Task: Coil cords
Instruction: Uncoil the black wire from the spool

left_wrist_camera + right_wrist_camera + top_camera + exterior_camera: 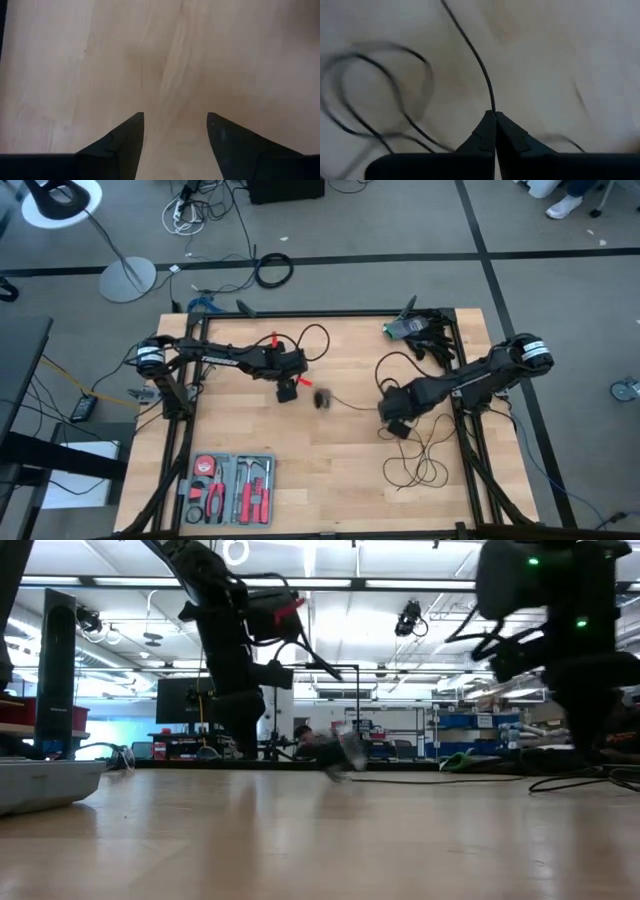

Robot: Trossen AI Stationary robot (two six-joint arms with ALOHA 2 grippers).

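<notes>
cords (415, 455), one thin black wire, lie in loose loops across the right half of the wooden worktop (330, 490), a strand running left from the right arm to a small dark puck (323, 398) near the middle of the surface. right gripper (495, 120) sits low over the worktop at centre right, its fingers (482, 135) clenched tight on the wire, which rises straight out from between the tips in the right wrist view while further loops curl on the wood beside it. left gripper (175, 120) hangs above the middle of the worktop, just left of the puck, its fingers (127, 132) released and standing partly apart with only bare wood showing between them; it holds and touches nothing. from table height the puck (345, 752) appears blurred, with the wire (440, 779) trailing away along the surface toward the right arm. a grey tool tray (228, 488) with red-handled tools rests at the near left corner, well apart from both arms. a thick black cable coiled in a ring (273, 270) lies on the floor beyond the worktop's far edge, near a round white lamp base (127, 280).
</notes>
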